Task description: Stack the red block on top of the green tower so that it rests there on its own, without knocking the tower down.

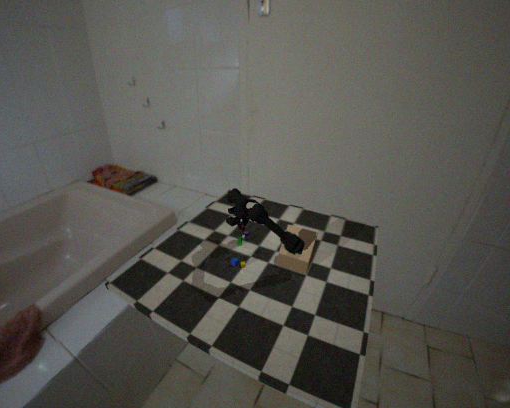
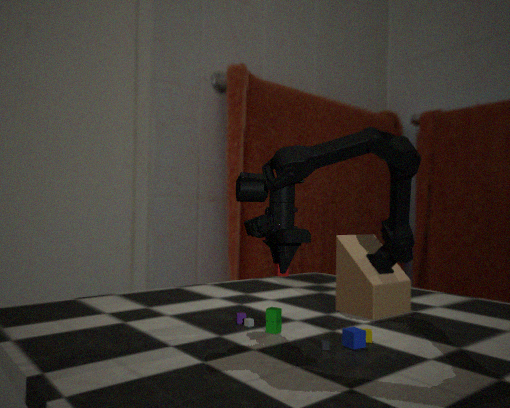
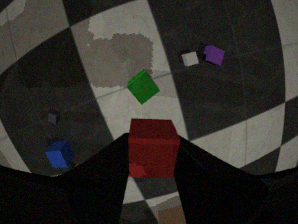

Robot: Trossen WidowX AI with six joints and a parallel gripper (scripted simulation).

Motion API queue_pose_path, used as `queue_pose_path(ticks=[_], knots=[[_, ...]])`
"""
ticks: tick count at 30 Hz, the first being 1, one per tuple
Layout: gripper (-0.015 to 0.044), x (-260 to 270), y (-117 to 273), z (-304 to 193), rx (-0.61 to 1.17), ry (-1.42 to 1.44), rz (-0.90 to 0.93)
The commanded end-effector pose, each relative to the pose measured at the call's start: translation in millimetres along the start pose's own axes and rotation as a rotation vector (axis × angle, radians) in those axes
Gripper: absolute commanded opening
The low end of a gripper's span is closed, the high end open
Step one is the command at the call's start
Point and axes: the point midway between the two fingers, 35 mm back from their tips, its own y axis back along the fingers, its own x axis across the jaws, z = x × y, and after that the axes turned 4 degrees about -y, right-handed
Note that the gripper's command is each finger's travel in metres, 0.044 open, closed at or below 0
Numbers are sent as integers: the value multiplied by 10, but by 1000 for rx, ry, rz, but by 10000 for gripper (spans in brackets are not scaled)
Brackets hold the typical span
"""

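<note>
Pincer (image 1: 242, 223) (image 2: 283, 270) (image 3: 150, 140): closed on red block, fingers either side, raised above table (image 1: 295, 317) (image 2: 108, 340).
Red block (image 1: 242, 228) (image 2: 282, 273) (image 3: 153, 155): in pincer, off the tower.
Clock: wrist view, centred on red block.
Green tower (image 1: 240, 241) (image 2: 273, 320) (image 3: 143, 87): 12 o'clock, upright on table.
White block (image 2: 249, 322) (image 3: 190, 59), purple block (image 1: 246, 233) (image 2: 241, 318) (image 3: 214, 55): 1 o'clock, near each other.
Blue block (image 1: 234, 262) (image 2: 354, 338) (image 3: 60, 154): 9 o'clock.

Bathroom, prob. home: glossy pale-pink bathtub (image 1: 78, 235) w/ tiled ledge off checkered tabletop's (image 1: 333, 310) (image 2: 103, 360) left edge; multicolored folded cloth towel (image 1: 123, 179) nr tub's far corner; white tiled wall (image 1: 173, 45).
</note>
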Motion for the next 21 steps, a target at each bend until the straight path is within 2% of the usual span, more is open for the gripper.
queue_pose_path(ticks=[1, 5, 12, 21], knots=[[0, 56, -27, 118, 3, -2, 4], [0, 76, -42, 162, 3, -2, 5], [0, 83, -381, 169, 4, -1, 6], [0, 80, -552, 170, 4, -1, 7]])
